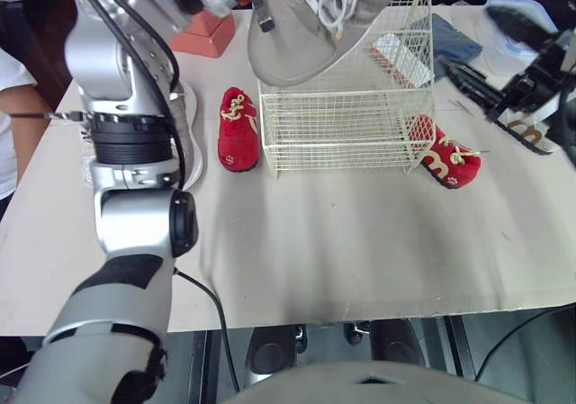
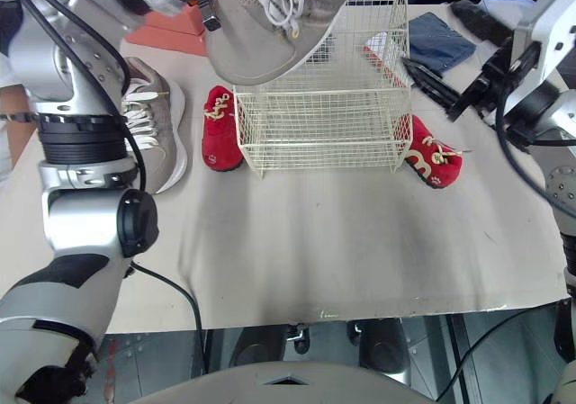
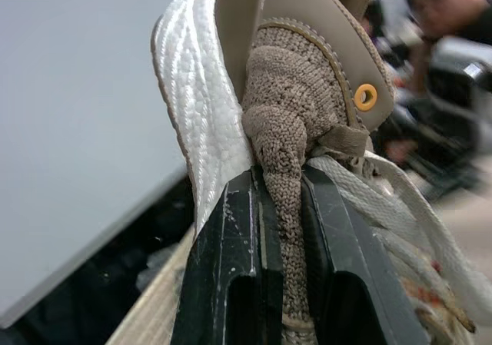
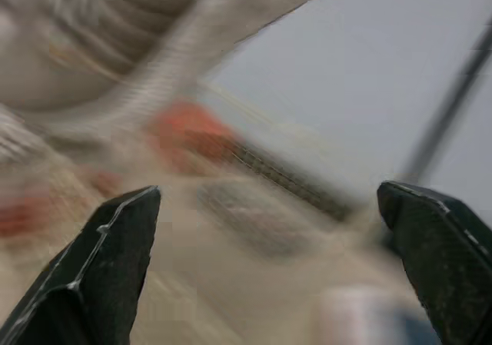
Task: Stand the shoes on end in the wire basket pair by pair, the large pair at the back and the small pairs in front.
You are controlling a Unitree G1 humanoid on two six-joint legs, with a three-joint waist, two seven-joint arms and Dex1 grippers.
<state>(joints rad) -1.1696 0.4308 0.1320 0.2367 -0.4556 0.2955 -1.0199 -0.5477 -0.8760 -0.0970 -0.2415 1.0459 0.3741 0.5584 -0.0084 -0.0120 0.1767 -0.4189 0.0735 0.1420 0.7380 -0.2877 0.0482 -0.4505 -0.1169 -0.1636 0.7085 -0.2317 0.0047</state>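
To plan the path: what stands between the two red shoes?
The basket stands between the left red shoe and the right red shoe, in the eye views.

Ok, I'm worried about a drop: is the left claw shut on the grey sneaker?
Shut: the left claw pinches the grey sneaker by its knit collar.

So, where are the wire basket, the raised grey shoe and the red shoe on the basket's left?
wire basket [image 1: 337, 130], left eye view, front wall.
raised grey shoe [image 1: 292, 49], left eye view, toe end.
red shoe [image 1: 238, 127], left eye view, upper.
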